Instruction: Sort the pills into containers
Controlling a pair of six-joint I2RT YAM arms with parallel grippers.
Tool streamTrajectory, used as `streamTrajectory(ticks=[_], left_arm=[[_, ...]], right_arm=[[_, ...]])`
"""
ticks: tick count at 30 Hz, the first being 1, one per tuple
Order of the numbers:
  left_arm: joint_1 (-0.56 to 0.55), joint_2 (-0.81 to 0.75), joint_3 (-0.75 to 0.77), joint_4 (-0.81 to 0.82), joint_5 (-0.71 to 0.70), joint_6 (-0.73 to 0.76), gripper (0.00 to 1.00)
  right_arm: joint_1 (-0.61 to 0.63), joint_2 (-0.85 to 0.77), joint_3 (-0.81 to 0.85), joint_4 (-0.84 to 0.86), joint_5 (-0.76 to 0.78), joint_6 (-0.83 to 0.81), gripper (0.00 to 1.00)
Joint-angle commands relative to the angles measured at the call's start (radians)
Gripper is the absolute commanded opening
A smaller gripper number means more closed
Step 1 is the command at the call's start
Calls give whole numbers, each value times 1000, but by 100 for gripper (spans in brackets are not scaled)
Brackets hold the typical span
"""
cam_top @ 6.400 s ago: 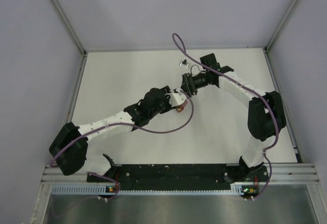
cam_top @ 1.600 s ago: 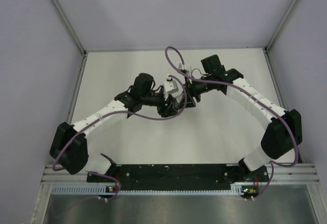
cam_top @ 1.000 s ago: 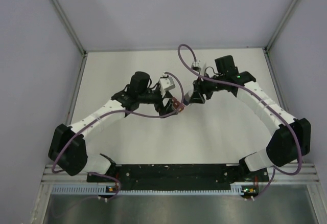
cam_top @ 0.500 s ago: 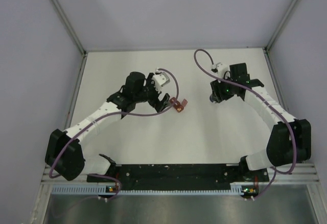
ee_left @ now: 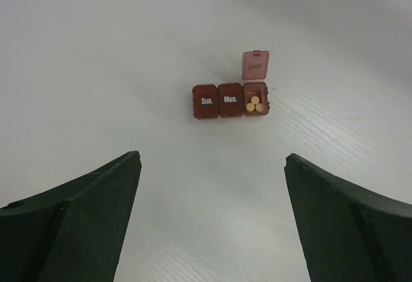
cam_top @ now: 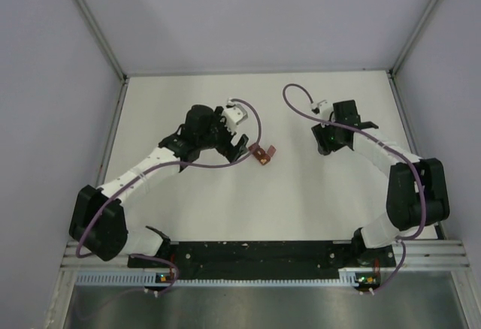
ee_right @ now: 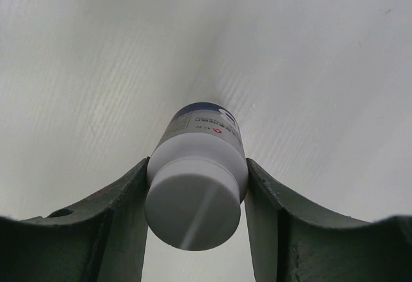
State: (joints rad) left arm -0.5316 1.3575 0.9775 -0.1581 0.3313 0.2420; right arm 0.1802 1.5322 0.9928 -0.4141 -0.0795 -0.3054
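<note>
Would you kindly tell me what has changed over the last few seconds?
The right arm drew away from the middle. The left hand stayed near the container and is open. The right hand swung rightward, shut on the bottle. The container stayed put, one lid open with three pills inside.

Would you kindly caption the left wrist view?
Open left gripper faces the containers, three yellow pills in the open end compartment.

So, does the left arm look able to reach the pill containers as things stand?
Probably yes. The left end effector is open and faces the containers with only bare table between them; the right end effector, holding a white bottle, is well off to the side.
</note>
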Motion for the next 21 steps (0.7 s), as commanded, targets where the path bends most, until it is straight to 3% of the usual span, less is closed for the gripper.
streamTrajectory(ticks=[1, 15, 21], left_arm=[[8, 8, 7, 31, 3, 3, 99], [12, 8, 9, 15, 11, 6, 99], [13, 2, 1, 9, 9, 13, 99]], right_arm=[[-11, 19, -8, 80, 20, -8, 16], [-27, 43, -33, 98, 6, 2, 40], [-33, 42, -25, 90, -8, 6, 54]])
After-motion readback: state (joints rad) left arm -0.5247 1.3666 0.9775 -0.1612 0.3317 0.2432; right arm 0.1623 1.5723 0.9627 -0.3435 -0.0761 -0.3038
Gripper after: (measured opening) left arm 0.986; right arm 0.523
